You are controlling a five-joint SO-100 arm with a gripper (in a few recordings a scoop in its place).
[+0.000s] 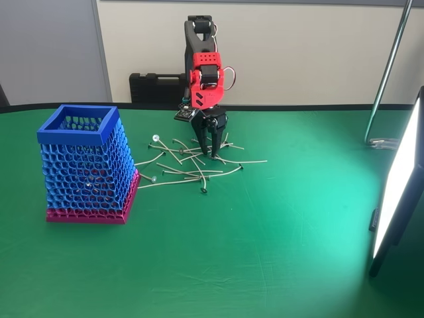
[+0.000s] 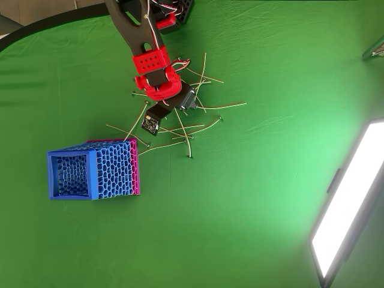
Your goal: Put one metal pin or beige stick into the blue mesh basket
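Near the far edge of the green desk [image 1: 265,265], red-and-black arm's jaws [image 1: 211,154] parted, tips lowered among scattered thin beige wire sticks [image 1: 173,181], nothing grasped, tall blue honeycomb-lattice basket [image 1: 86,165] with magenta base standing near the left edge, beside the pile.

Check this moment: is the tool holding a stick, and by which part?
Nothing held yet: the tool stands open, tips down among the beige sticks on the table.
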